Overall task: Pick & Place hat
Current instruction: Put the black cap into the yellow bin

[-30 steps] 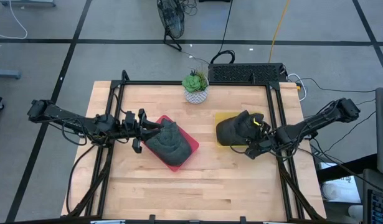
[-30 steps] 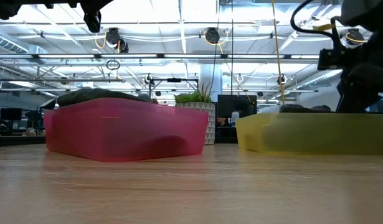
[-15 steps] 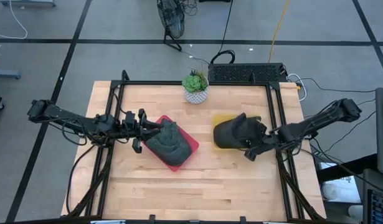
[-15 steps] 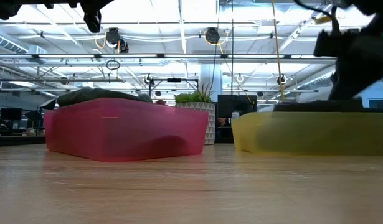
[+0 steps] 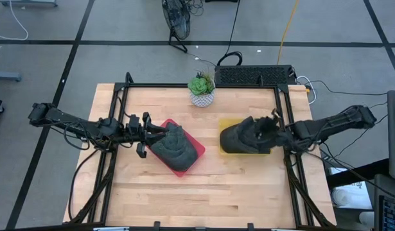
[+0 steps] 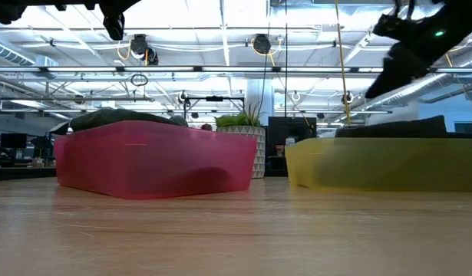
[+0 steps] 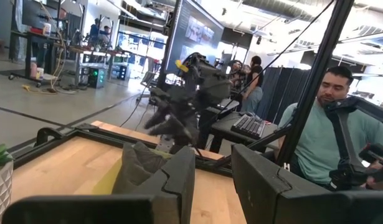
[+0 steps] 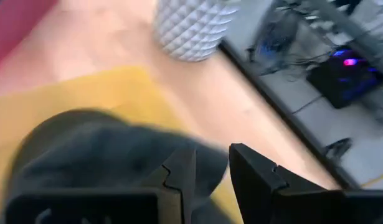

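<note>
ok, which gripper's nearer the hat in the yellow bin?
Right. The right gripper is over the hat in the yellow bin. The left gripper is across the table at the red bin.

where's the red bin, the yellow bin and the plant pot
red bin [image 6: 155, 157], low view, its front wall
yellow bin [image 6: 381, 162], low view, its front wall
plant pot [image 5: 201, 98], high view, its white side

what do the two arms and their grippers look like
Both arms are slim, dark and jointed, with loose black cables trailing along their links. The left gripper and the right gripper are black too. Seen in the wrist views, each gripper has two blocky matte fingers with a small notch on the inner edge. No markings are legible.
</note>
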You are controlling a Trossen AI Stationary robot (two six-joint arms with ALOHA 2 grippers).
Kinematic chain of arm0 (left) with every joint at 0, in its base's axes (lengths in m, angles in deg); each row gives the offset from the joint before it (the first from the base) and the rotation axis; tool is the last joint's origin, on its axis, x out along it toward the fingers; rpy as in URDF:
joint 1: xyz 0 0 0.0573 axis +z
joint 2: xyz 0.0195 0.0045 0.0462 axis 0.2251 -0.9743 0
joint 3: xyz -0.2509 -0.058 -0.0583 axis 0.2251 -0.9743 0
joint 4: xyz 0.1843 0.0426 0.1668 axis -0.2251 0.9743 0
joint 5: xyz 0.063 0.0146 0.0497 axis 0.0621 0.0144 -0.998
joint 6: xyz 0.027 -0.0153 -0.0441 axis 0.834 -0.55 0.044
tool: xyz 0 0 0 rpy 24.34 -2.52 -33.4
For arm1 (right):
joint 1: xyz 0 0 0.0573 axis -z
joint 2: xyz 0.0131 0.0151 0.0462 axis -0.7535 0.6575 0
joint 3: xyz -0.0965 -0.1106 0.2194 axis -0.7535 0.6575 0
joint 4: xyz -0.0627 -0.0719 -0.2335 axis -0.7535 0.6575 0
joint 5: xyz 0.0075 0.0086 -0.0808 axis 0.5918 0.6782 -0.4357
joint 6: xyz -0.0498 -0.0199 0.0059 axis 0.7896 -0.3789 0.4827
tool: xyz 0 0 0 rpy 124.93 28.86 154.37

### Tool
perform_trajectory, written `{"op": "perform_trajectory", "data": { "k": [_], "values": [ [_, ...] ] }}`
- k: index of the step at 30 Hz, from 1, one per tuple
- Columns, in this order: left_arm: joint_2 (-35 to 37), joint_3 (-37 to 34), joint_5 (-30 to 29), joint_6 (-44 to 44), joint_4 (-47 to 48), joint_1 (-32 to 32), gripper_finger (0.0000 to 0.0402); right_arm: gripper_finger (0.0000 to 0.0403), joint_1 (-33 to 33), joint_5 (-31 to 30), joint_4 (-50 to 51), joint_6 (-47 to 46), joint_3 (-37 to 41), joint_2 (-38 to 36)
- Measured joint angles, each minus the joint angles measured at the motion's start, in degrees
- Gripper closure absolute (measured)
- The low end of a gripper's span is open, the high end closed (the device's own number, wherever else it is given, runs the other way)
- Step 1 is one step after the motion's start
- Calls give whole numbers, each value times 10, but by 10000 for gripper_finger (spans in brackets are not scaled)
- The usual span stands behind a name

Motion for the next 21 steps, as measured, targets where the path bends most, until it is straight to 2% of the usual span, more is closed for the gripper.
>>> {"op": "perform_trajectory", "data": {
  "k": [2, 6, 10, 13, 16, 21],
  "values": [
    [0, 0, 0, 3, 0, 0, 293, 316, 45, 9, -44, 46, 4, 7],
    [0, 0, -12, 11, -5, 0, 293, 316, 137, 97, -137, 126, 20, 31],
    [0, 0, -15, 9, -5, 0, 293, 316, 201, 172, -151, 135, 29, 52],
    [0, 0, -11, 9, 0, 0, 293, 316, 221, 217, -130, 108, 47, 55],
    [0, 0, -10, 10, 3, 0, 293, 316, 229, 219, -133, 85, 81, 56],
    [0, 0, -10, 9, 6, 0, 293, 316, 231, 240, -204, 67, 139, 55]
  ]
}}
